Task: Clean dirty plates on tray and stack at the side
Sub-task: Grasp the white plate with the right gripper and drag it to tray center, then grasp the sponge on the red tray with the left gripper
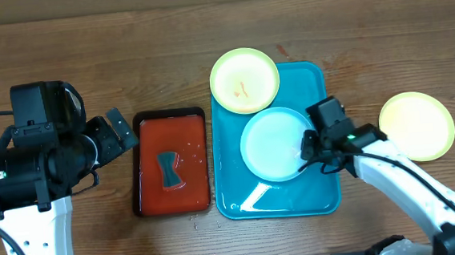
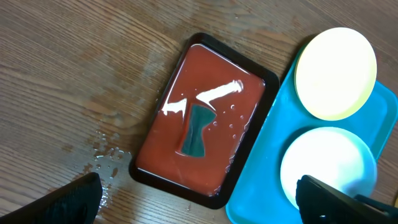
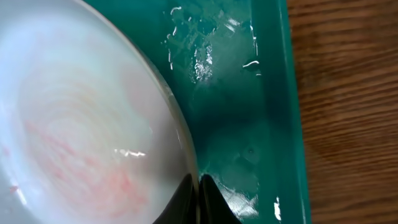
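Note:
The blue tray holds a white plate with a bluish rim at its middle. A yellow-green plate with orange specks rests on the tray's far left corner. Another yellow-green plate lies on the bare wood at the right. My right gripper is shut on the white plate's right rim, fingers pinching the edge; faint pink smears show on the plate. My left gripper is open and empty above the bare wood just left of the red tray.
A red tray with a black rim stands left of the blue tray and holds a dark teal sponge. Water drops lie on the wood beside it. The blue tray's base is wet.

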Robot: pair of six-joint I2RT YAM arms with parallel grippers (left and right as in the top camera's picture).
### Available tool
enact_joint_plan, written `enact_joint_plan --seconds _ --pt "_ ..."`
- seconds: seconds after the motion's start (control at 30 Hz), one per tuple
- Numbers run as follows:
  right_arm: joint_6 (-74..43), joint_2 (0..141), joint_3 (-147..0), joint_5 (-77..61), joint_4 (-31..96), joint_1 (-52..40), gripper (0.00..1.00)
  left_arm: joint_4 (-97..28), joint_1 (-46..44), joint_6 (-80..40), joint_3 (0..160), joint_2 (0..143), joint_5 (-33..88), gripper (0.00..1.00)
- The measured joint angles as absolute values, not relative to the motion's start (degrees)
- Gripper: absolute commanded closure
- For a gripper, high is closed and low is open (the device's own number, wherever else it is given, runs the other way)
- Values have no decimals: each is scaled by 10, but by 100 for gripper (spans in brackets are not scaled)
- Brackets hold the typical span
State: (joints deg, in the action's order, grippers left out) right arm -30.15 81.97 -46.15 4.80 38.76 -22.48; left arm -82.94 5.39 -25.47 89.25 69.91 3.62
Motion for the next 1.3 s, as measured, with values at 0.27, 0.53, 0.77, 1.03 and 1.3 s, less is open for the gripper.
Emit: enact_joint_plan --seconds 0.27,0.53,0.77,1.03,1.3 --pt "-267 841 -463 49 368 -234 74 -829 54 -255 893 699 36 0" --pt "-203 767 -523 23 391 -200 61 -826 54 -256 893 699 52 5" --pt "-173 777 -528 -18 413 -191 56 -823 54 -242 893 717 67 0" --pt "-189 832 -527 -25 394 -167 57 -833 44 -211 893 741 98 7" --pt "-141 841 -527 -90 392 -130 51 -811 17 -189 852 752 96 11"
